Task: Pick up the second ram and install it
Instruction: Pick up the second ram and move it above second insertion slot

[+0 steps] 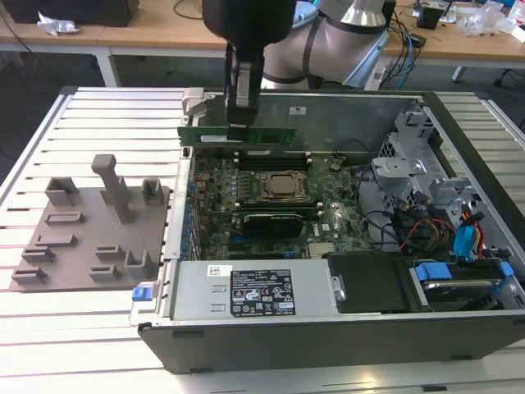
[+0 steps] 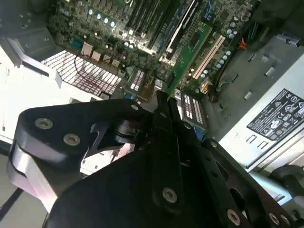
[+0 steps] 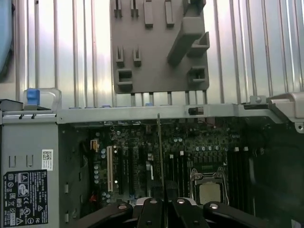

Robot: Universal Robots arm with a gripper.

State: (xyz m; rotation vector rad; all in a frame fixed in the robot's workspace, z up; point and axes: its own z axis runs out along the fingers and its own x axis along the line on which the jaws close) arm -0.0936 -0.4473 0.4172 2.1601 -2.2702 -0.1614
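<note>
Hanging clamped in the gripper [image 1: 238, 123], the memory stick [image 1: 272, 134] floats over the motherboard [image 1: 328, 223], at about eleven o'clock from the processor socket [image 1: 283, 187] in the exterior view, and any tilt or drift off the memory slots [image 1: 264, 158] risks a jam!

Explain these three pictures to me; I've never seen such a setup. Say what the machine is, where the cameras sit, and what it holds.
This is one robot arm ending in a clamping tool. The exterior view comes from a camera off the arm; both wrist views come from cameras riding on the arm. On the slatted metal table stand an open computer case and a grey holder plate. The tool is shut on the second ram, a thin green memory stick, held above the motherboard; the first wrist view sees it edge-on.
</note>
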